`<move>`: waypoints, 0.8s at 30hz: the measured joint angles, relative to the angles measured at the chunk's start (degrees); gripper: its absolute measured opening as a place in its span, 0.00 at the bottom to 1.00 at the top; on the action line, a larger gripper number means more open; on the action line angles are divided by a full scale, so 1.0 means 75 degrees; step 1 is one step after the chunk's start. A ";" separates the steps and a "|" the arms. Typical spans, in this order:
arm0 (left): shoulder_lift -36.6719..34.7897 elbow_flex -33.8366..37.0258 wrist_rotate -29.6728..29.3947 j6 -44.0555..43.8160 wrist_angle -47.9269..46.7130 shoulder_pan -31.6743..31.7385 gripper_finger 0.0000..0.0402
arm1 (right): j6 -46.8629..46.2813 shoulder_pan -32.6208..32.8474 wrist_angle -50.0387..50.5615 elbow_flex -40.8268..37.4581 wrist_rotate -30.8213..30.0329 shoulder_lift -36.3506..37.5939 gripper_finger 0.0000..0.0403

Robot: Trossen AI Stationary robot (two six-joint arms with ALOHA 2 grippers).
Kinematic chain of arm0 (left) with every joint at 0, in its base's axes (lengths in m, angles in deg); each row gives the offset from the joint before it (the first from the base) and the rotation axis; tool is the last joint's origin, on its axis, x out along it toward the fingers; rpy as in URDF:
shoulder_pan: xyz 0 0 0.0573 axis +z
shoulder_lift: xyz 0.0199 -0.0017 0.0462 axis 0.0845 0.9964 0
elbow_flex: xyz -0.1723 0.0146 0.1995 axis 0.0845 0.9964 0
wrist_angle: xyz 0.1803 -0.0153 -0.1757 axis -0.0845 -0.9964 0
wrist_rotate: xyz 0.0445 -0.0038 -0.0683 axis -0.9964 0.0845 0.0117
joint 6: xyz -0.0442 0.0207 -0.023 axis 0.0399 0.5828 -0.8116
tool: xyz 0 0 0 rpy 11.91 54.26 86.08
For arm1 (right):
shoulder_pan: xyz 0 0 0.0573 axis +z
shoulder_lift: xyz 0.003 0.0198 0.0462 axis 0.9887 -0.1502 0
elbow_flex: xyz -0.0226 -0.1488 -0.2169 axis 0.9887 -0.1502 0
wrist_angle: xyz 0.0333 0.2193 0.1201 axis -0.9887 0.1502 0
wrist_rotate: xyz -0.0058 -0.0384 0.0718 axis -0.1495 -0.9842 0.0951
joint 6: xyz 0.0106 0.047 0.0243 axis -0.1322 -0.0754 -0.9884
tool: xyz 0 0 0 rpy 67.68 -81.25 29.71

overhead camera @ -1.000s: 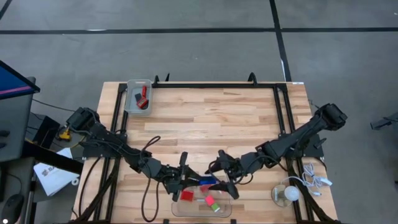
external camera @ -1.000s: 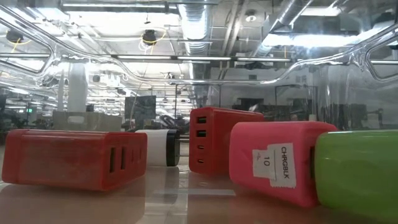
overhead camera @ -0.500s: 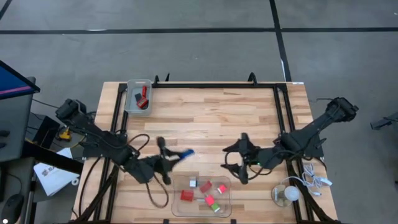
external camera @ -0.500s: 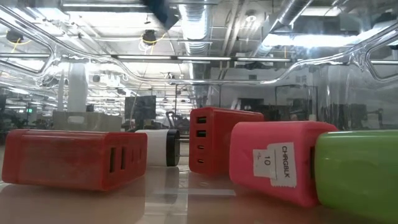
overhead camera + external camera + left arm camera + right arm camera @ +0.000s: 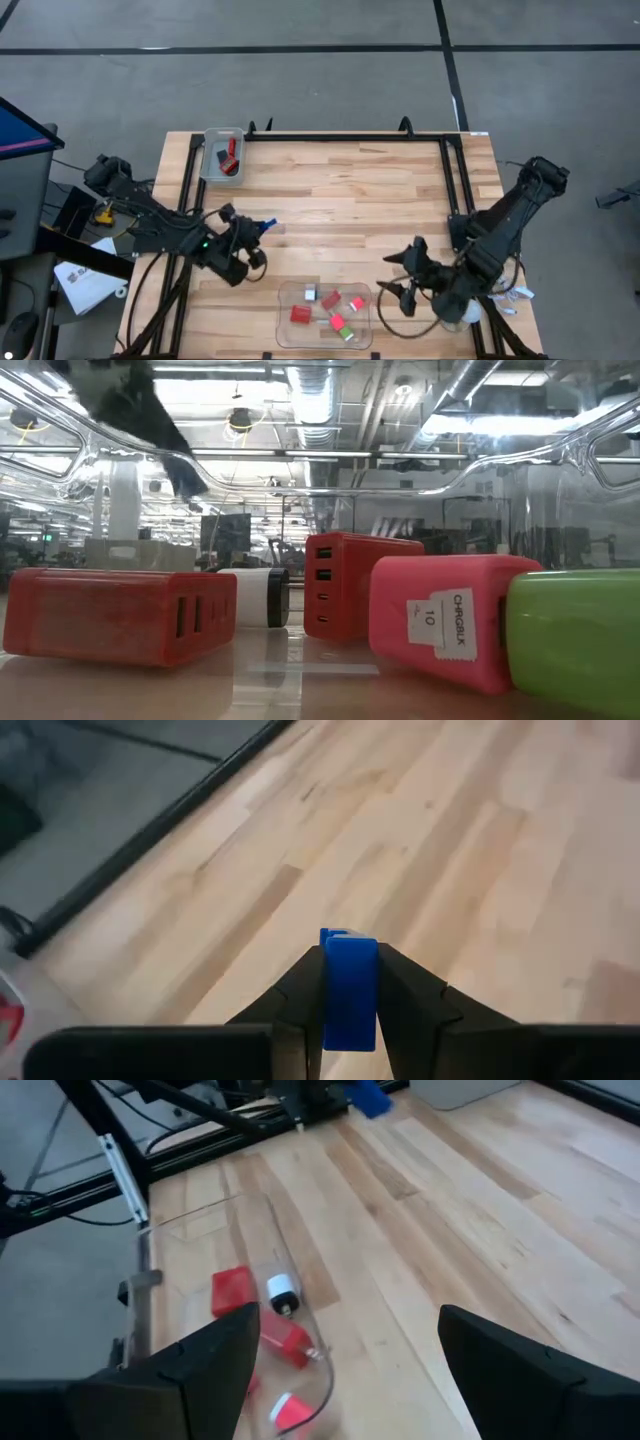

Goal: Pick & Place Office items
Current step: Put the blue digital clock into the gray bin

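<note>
A blue piece (image 5: 349, 990) was clamped between the fingers of the left gripper (image 5: 262, 226), left of centre in the high view. The right gripper (image 5: 402, 272), lower right, was spread wide and apparently empty. Red blocks (image 5: 300, 314) lay in the clear tray (image 5: 283, 338).

Both arms are dark, near black, built of jointed tubular links with bulkier rounded housings at the joints. Loose black cables loop alongside the left arm (image 5: 160, 225) near the wooden table's left edge, and more black cable curls beside the right arm (image 5: 500, 225) toward the right edge. The matte black left gripper (image 5: 350, 995) ends in two slim, angular fingers (image 5: 298, 1000). The black right gripper (image 5: 350, 1365) carries broad, wedge-shaped fingers (image 5: 205, 1365) with smooth faces
</note>
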 joint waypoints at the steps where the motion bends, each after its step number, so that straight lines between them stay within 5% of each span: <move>1: 0.0005 0.0110 0.0043 0.0039 0.0282 0.0214 0.17 | -0.0078 0.0116 0.0005 -0.0002 -0.0099 -0.0048 0.74; 7: 0.0005 0.0402 0.0817 0.1676 0.2329 0.2437 0.17 | -0.0211 0.0493 0.0016 -0.0002 -0.0612 -0.0150 0.74; 12: 0.0005 0.0336 0.2201 0.3771 0.3958 0.5148 0.17 | -0.0214 0.0549 0.0182 -0.0002 -0.0799 -0.0149 0.74; 19: -0.0001 -0.0022 0.4044 0.4011 0.3235 0.8895 0.16 | -0.0416 0.0636 0.0160 -0.0436 -0.0826 -0.0155 0.74; 24: -0.0192 -0.0095 0.4645 0.4170 0.1918 1.0348 0.14 | -0.1038 0.1018 0.0172 -0.0888 -0.0858 -0.0150 0.74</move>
